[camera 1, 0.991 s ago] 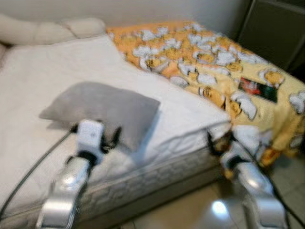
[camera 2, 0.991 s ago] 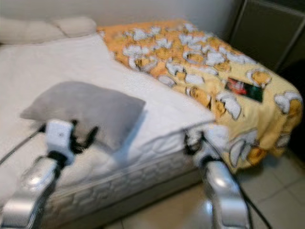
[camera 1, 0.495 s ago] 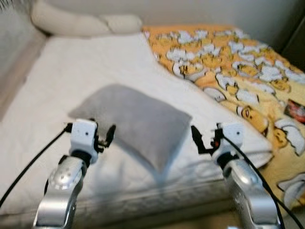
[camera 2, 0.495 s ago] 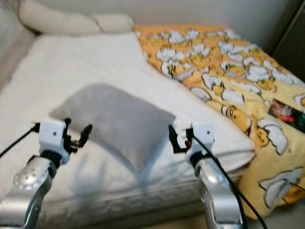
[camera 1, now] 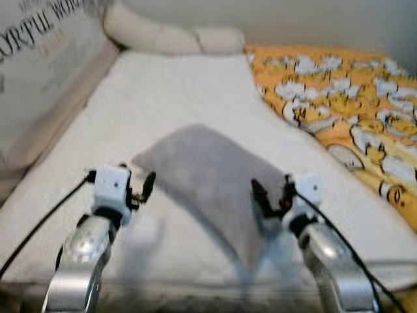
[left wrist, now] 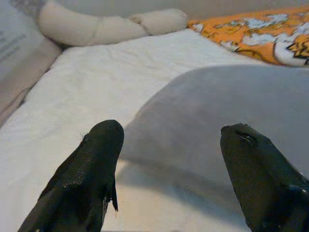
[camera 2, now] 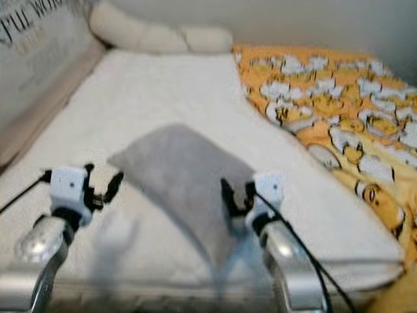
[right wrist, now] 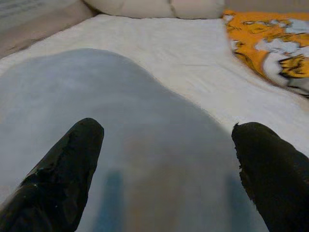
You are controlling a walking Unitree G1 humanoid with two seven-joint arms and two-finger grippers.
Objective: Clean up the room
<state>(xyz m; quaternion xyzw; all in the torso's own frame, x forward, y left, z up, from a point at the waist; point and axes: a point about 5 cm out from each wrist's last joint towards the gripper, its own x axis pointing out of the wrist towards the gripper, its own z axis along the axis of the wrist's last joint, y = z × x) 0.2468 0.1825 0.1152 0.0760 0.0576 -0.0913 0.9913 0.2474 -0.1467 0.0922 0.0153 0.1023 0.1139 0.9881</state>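
A grey pillow (camera 1: pixel 207 175) lies slanted on the white bed (camera 1: pixel 176 98), directly ahead of me. My left gripper (camera 1: pixel 139 187) is open, hovering just off the pillow's left corner; the left wrist view has the pillow (left wrist: pixel 227 111) ahead of the spread fingers (left wrist: pixel 99 159). My right gripper (camera 1: pixel 271 197) is open too, held over the pillow's near right part. In the right wrist view the pillow (right wrist: pixel 145 145) spreads close under the gripper (right wrist: pixel 169 128). Neither gripper holds anything.
An orange blanket with a white cartoon print (camera 1: pixel 345 111) covers the bed's right side. Cream bolster cushions (camera 1: pixel 169 39) lie at the far end. A pale panel with lettering (camera 1: pixel 39 72) runs along the left. The mattress's near edge (camera 1: pixel 195 287) is just below my arms.
The camera has swung left and closer, so the floor and the bed corner have left the picture. The pillow now sits between my arms, and the right gripper has come over it. Both stay open.
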